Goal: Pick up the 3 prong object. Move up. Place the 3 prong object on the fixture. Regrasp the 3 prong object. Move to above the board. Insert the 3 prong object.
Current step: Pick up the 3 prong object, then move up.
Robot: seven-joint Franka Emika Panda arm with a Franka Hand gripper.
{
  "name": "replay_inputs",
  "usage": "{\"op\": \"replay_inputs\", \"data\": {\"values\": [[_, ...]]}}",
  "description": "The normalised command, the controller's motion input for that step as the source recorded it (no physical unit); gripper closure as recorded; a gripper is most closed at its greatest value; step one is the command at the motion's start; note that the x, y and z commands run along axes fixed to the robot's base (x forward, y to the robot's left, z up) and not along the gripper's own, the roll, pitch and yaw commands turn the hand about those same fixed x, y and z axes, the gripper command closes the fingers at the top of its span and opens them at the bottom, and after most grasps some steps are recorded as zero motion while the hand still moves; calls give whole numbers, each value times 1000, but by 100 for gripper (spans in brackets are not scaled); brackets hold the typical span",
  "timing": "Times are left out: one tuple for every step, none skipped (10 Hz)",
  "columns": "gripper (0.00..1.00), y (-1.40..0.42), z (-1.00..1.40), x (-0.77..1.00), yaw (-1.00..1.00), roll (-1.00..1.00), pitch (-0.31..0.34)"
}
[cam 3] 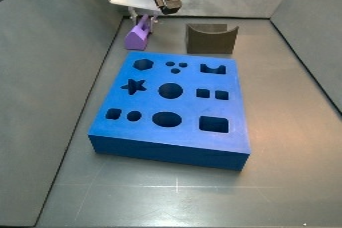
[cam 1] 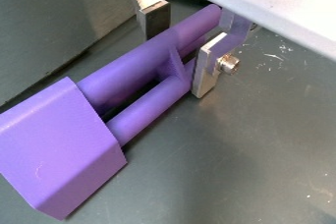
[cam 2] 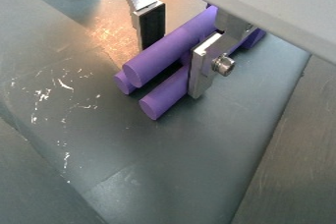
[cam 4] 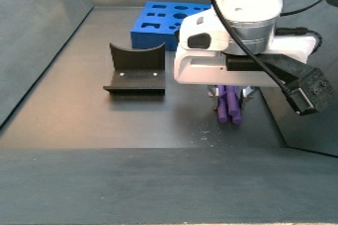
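The 3 prong object (cam 1: 125, 95) is a light-purple piece lying lengthwise on the grey floor, its prongs (cam 2: 160, 96) pointing away from its block-shaped end (cam 1: 59, 144). My gripper (cam 1: 182, 43) straddles it near the prong side, and both pads press against its sides in both wrist views (cam 2: 178, 49). In a side view the gripper (cam 4: 231, 95) stands low over the piece (cam 4: 231, 111), to the right of the fixture (cam 4: 134, 71). The blue board (cam 3: 174, 107) with its shaped holes lies in front of the fixture (cam 3: 210, 39) and the piece (cam 3: 138, 36).
Grey walls enclose the work area on all sides (cam 3: 54, 92). The arm's white body and camera mount (cam 4: 251, 32) hang over the piece. Scratches mark the floor beside the prongs (cam 2: 53, 90).
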Motion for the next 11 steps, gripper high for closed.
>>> {"op": "replay_inputs", "data": {"values": [[100,0,0,0,0,0,0],[100,0,0,0,0,0,0],[100,0,0,0,0,0,0],[100,0,0,0,0,0,0],[100,0,0,0,0,0,0],[100,0,0,0,0,0,0],[100,0,833,0,0,0,0],[100,-2,817,-14,-20,-1,10],[100,-2,687,-38,-31,20,42],[100,-2,565,-34,-33,42,64],[100,2,410,-22,-28,65,89]]}}
